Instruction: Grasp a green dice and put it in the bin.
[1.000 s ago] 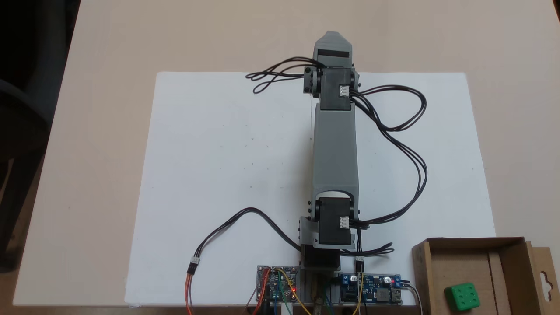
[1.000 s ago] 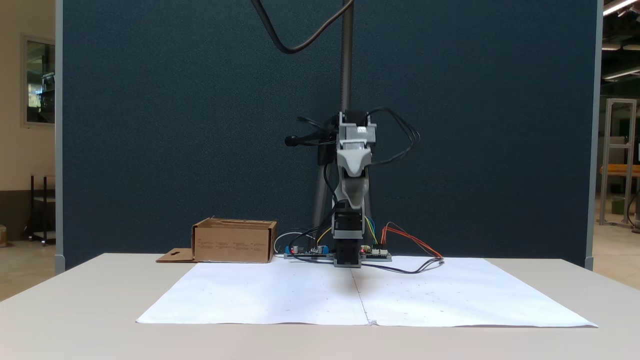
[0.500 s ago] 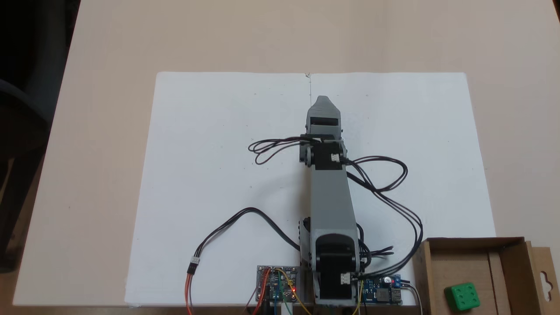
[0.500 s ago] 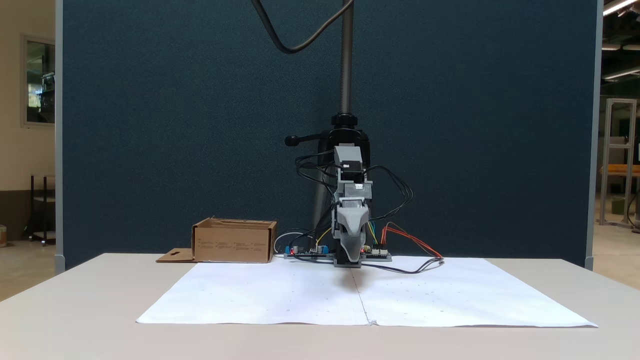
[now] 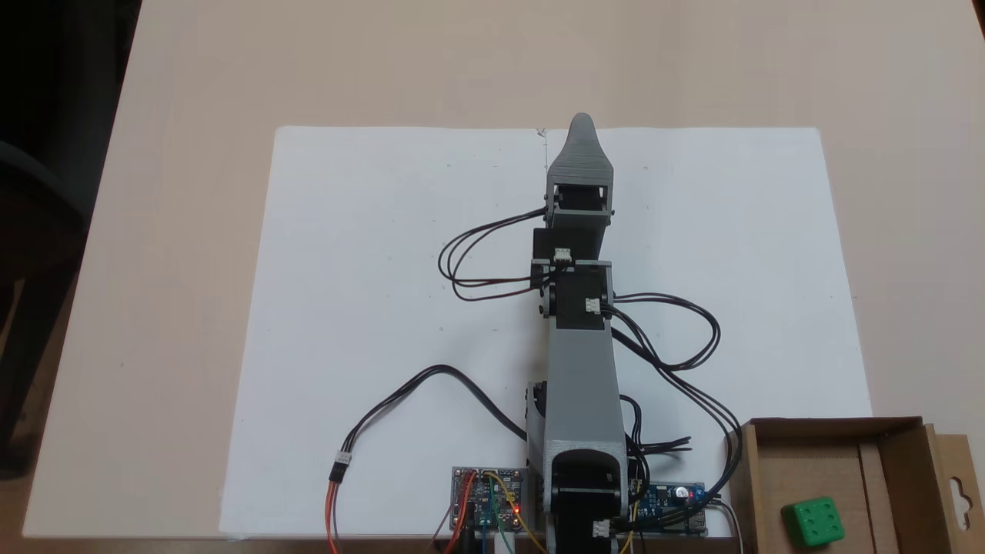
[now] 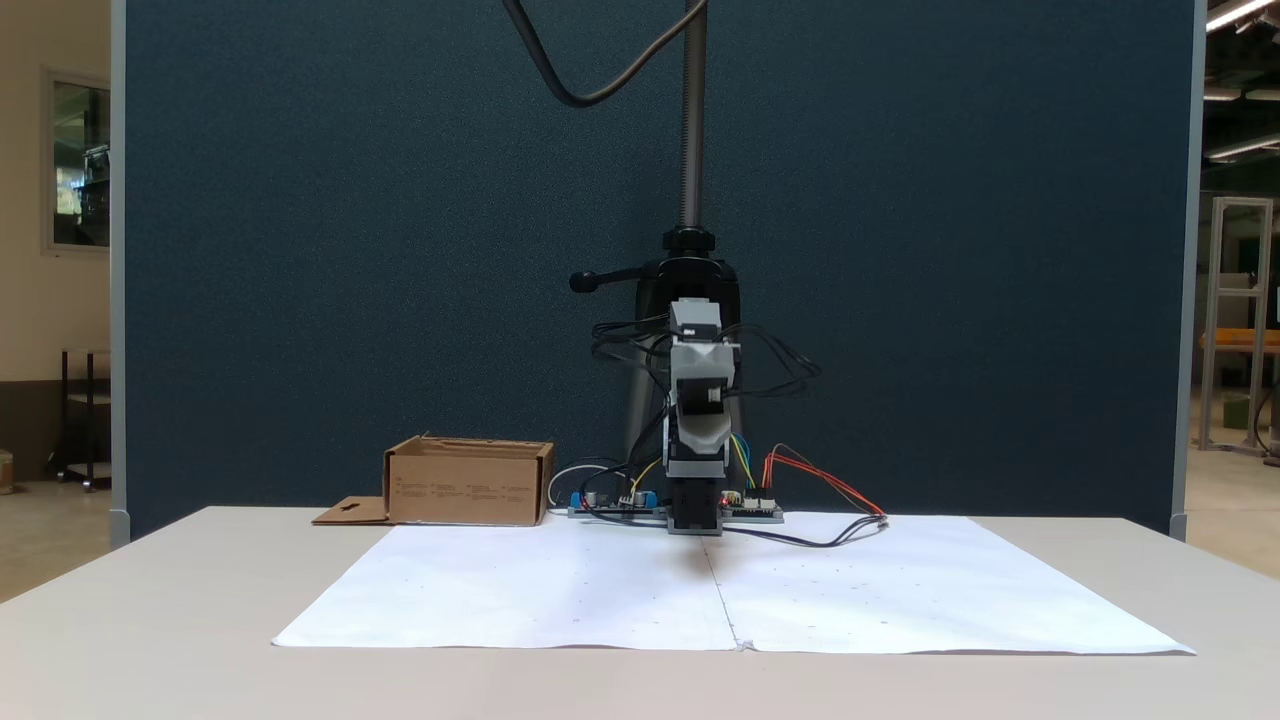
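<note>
Sitting on the floor of the bin (image 5: pixel 893 431), the green dice (image 5: pixel 813 522) lies pip-face up near the box's lower edge in the view from above, clear of the cardboard walls on every side that shows. It looks like a small hard plastic cube, so I judge it light and stiff, unlikely to deform or break, though its smooth faces and rounded edges could let it slip or twist out of a shallow pinch. The surest hold would be across two opposite flat faces, low enough to sit past the rounded corners, with the jaws coming straight down between the low walls. The bin itself is light corrugated cardboard and would probably shift if nudged; its flap with the hang-hole lies flat on the worktop (image 5: pixel 192 69) beside it. The arm stretches out over the white paper sheet (image 5: pixel 369 254), well apart from the box, and the hand (image 5: pixel 582 123) points away from its base; only one grey tip shows, so I cannot tell whether it is parted or closed. Judging by how things lie, the dice is already where the task wants it.
</note>
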Tool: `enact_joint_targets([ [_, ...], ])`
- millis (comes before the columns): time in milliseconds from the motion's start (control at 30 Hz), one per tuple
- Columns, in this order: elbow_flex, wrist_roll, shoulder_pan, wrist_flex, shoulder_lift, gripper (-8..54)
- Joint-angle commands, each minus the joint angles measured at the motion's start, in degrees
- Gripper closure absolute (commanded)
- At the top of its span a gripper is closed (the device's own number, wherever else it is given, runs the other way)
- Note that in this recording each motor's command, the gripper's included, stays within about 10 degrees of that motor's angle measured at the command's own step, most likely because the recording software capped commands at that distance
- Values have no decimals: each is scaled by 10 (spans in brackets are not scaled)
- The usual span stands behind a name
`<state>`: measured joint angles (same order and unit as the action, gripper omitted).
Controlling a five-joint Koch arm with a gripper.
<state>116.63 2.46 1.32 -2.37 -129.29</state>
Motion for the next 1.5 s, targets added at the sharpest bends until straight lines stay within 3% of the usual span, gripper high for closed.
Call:
enact_joint_targets([
  [0,-9,-22,11,-97,-65,13],
  [433,205,-90,7,-282,-65,25],
  [1200,455,-90,10,-590,-67,23],
  [1467,455,-96,13,-743,-63,4],
])
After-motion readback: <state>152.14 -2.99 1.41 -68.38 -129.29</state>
